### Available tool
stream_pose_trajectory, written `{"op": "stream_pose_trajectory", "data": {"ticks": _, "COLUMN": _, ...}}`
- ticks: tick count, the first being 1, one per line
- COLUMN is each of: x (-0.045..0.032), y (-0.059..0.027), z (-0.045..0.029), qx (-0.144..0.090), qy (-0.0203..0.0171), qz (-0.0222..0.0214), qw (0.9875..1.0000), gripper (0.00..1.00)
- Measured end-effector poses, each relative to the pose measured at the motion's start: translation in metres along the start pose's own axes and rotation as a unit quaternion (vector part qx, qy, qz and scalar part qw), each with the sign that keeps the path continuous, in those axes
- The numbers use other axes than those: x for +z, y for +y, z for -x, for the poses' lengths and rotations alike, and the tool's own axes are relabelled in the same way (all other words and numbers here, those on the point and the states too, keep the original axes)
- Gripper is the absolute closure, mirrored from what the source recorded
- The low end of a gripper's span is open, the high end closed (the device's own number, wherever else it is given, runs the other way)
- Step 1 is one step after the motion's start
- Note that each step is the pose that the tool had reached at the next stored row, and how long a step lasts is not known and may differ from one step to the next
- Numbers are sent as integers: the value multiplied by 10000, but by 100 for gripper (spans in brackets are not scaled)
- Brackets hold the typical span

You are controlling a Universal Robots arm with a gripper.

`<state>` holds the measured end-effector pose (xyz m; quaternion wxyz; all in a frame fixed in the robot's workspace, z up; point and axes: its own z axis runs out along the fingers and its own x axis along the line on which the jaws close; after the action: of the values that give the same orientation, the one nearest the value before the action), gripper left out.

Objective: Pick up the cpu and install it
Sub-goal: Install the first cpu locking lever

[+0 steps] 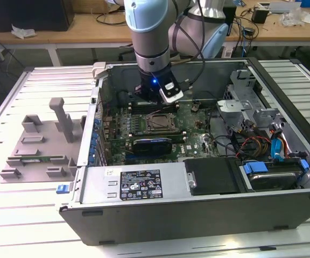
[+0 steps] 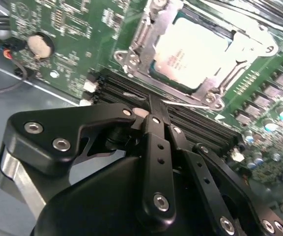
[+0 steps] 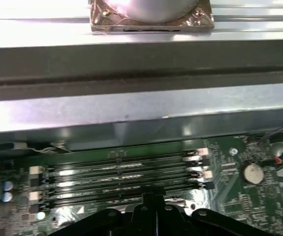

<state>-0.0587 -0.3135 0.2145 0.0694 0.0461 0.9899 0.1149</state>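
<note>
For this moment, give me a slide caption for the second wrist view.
Closed gripper hovers over the memory slots, beside the cpu already seated in its motherboard socket.

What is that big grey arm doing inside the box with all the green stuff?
That is a robot arm, reaching into an opened computer case. The exterior view comes from a camera standing off the arm; both wrist views come from cameras riding on the arm. The green sheet is the computer's main board. The shiny square is the cpu, lying in its metal socket frame. The black gripper has its fingers pressed together, holding nothing, above the long black slots beside the socket. A grey tray lies on the table outside the case.
</note>
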Motion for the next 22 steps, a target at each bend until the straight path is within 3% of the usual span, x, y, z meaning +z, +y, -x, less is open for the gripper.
{"op": "stream_pose_trajectory", "data": {"ticks": 1, "x": 2, "y": -1, "z": 0, "qx": -30, "qy": -120, "qz": 0, "qw": 9999, "gripper": 89}}
{"op": "stream_pose_trajectory", "data": {"ticks": 2, "x": 7, "y": -2, "z": -4, "qx": -50, "qy": -199, "qz": 6, "qw": 9998, "gripper": 89}}
{"op": "stream_pose_trajectory", "data": {"ticks": 6, "x": 31, "y": -15, "z": -67, "qx": -67, "qy": -278, "qz": 12, "qw": 9996, "gripper": 89}}
{"op": "stream_pose_trajectory", "data": {"ticks": 8, "x": 44, "y": -18, "z": -99, "qx": -83, "qy": -344, "qz": 20, "qw": 9994, "gripper": 89}}
{"op": "stream_pose_trajectory", "data": {"ticks": 12, "x": 65, "y": -22, "z": -132, "qx": -56, "qy": -402, "qz": 19, "qw": 9992, "gripper": 89}}
{"op": "stream_pose_trajectory", "data": {"ticks": 16, "x": 84, "y": -21, "z": -139, "qx": 249, "qy": -477, "qz": -34, "qw": 9985, "gripper": 89}}
{"op": "stream_pose_trajectory", "data": {"ticks": 22, "x": 94, "y": 8, "z": -165, "qx": 384, "qy": -509, "qz": -58, "qw": 9980, "gripper": 89}}
